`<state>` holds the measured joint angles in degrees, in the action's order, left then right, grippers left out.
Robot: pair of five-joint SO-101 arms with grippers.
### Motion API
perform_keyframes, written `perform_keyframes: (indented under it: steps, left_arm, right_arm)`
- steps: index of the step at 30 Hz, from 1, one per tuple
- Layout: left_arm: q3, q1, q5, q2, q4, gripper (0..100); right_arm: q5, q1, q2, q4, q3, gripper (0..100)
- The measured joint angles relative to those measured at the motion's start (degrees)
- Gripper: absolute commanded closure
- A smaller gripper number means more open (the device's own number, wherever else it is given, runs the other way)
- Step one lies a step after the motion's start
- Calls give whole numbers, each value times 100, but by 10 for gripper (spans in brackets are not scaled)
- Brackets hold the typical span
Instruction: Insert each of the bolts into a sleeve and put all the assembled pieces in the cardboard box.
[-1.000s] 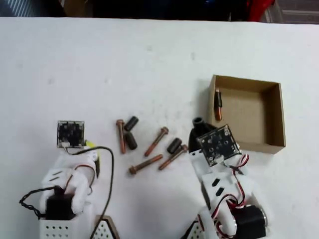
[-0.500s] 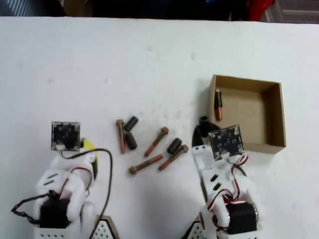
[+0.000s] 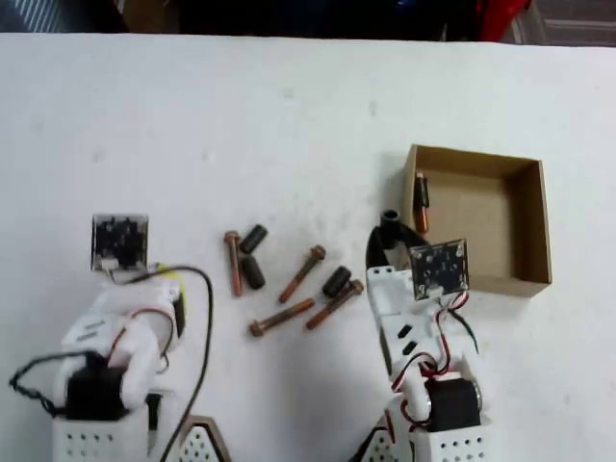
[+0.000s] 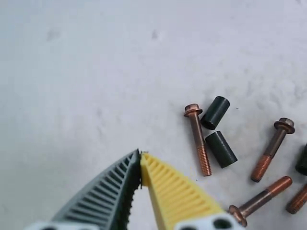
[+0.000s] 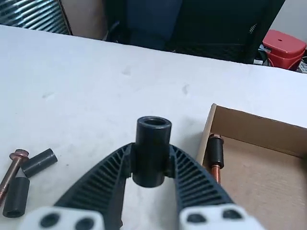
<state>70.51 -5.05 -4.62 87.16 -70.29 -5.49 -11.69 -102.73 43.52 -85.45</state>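
My right gripper (image 5: 151, 165) is shut on a black sleeve (image 5: 152, 151), held upright just left of the cardboard box (image 3: 525, 226); the same sleeve (image 3: 391, 221) shows in the high view. One assembled bolt and sleeve (image 3: 421, 200) lies inside the box by its left wall, also seen as the assembled piece (image 5: 215, 155). Several copper bolts (image 3: 280, 317) and three black sleeves (image 3: 253, 272) are scattered on the table between the arms. My left gripper (image 4: 140, 154) is shut and empty, hovering left of a bolt (image 4: 198, 139) and two sleeves (image 4: 220, 148).
The white table (image 3: 192, 125) stretches wide behind the parts. Dark furniture and a red object (image 5: 285, 43) stand beyond the far table edge.
The right gripper has lifted and tilted back with the sleeve, toward the box's left wall. The left arm has moved to the left and slightly toward the table's far edge.
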Motion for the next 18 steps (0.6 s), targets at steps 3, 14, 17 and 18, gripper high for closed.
perform_keyframes:
  steps: [3,14,17,18]
  left_arm:
    - [-290,193,-193,-835,255,979]
    - [-1160,1037,-475,-3297,941,976]
    - [-1248,1055,-607,-3886,1240,976]
    - [-1266,1055,-756,-4079,1354,976]
  right_arm:
    - [18,0,0,-26,-62,981]
    - [35,18,9,-888,-800,981]
    - [35,9,9,-897,-800,981]
    - [35,9,9,-897,-800,981]
